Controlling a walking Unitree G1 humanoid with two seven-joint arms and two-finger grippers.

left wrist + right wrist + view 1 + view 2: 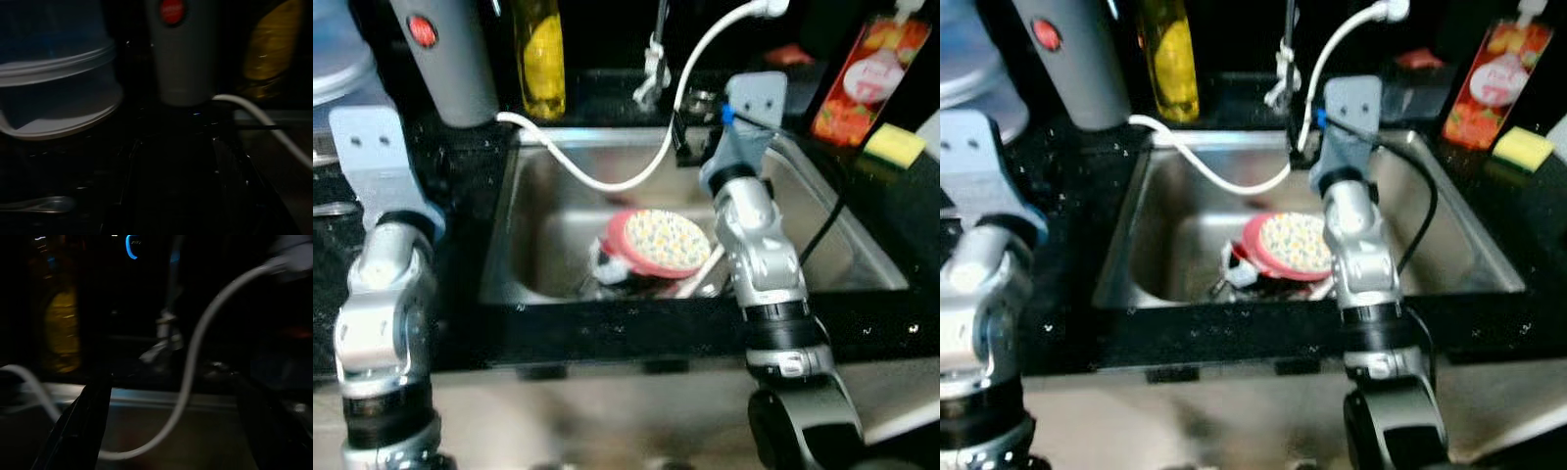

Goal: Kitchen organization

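Right gripper (pixel 171 431) spread wide over steel sink (pixel 822 230) back edge near white cord (pixel 607 181); left gripper (pixel 173 186) wide above black worktop (pixel 460 196).

Soft blurry head views, glare on steel sink (pixel 558 196), wrist views very dark

Head eyes look down on the sink (pixel 822 245); wrist views (dark, close) share its white cord (pixel 190 367).

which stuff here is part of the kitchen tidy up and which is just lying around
Job in hand:
pink dotted plate in the sink
dishes under it
right pincer, over the sink

Lying about:
white cable
oil bottle
yellow sponge
grey appliance
red pouch
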